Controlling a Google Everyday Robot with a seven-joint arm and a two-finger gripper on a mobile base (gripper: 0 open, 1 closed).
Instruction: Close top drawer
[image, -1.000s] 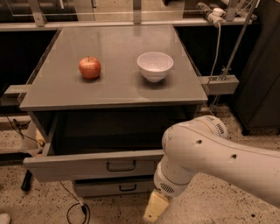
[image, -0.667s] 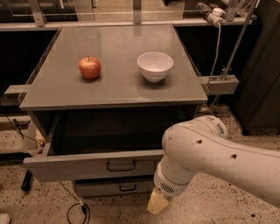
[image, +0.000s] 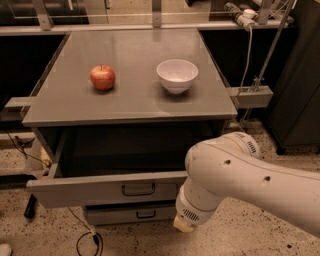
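The top drawer (image: 100, 189) is pulled out from under the grey cabinet top (image: 135, 105). Its wide flat front faces me, with a small dark bar handle (image: 138, 189) at the centre, and its inside is dark. My white arm (image: 235, 175) comes in from the right and bends down in front of the drawer's right end. My gripper (image: 182, 224) shows only as a cream tip under the wrist, low by the drawer front's right end and right of a lower drawer (image: 131, 214).
A red apple (image: 102, 77) and a white bowl (image: 177, 75) stand on the cabinet top. Cables (image: 87, 241) lie on the speckled floor at the lower left. A dark unit (image: 300, 80) stands at the right, with metal rails behind the cabinet.
The gripper has nearly closed and less of its cream tip shows under the wrist. The drawer stays open as before.
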